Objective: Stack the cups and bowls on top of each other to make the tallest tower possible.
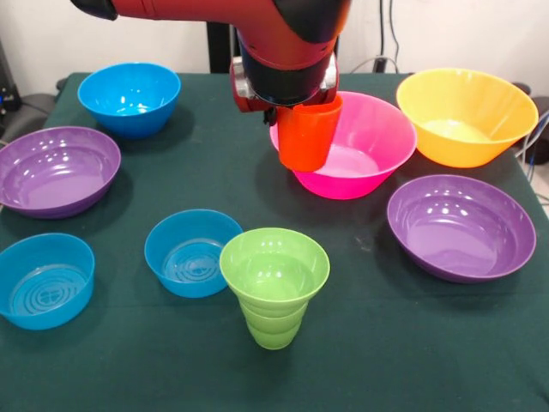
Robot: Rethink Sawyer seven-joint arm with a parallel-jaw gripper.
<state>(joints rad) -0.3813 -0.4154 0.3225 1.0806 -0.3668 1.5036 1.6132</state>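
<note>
Orange cup point(309, 135) is seen lifted clear of the table point(360, 360), upright with its mouth up, hanging in front of the pink bowl point(360, 146) at roughly 12 o'clock of the scene. The gripper point(287, 107) is judged to be closed on the cup's rim, though its fingers are largely masked by the arm's wrist. No tower has been started; every other piece sits apart on the cloth. The yellow-orange bowl point(467, 116) lies at 2 o'clock, one purple bowl point(456, 225) at 4 o'clock, the green cup point(274, 283) upright at 6 o'clock. A blue bowl point(190, 251) stands just beside the green cup, a second blue bowl point(45, 279) at 8 o'clock, the other purple bowl point(56, 169) at 9 o'clock, a third blue bowl point(130, 97) at 11 o'clock. Risks noted: the rim hold appears off-centre, so the cup could swing or slip on release; a cup set down upright gives a narrow base, so a wide bowl laid on it may tip.
</note>
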